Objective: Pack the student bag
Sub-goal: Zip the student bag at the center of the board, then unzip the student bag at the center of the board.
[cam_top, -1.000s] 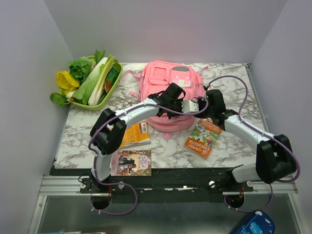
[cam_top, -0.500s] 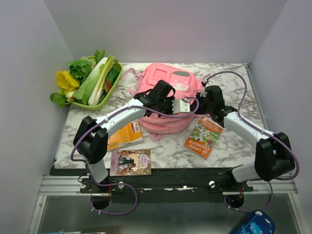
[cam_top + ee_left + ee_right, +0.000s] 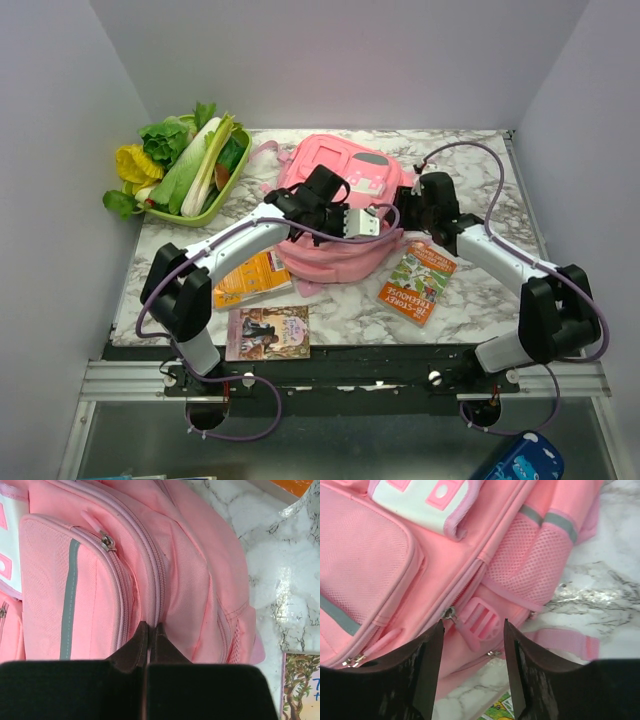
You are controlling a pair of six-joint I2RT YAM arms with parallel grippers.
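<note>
Left gripper (image 3: 149,626) pinched shut, tips pressed against the bag (image 3: 195,575), while right gripper (image 3: 473,626) hangs half open over its side, holding nothing.

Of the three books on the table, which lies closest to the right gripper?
The green-and-orange treehouse book, right of the student bag near the right gripper; the orange book and dark-covered book lie on the left side.

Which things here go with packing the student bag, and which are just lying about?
Job: student bag; left claw, shut at its zipper seam; right claw, open over it; probably the three books: treehouse storybook, orange book, brown-covered book.
Lying about: green tray of vegetables.
</note>
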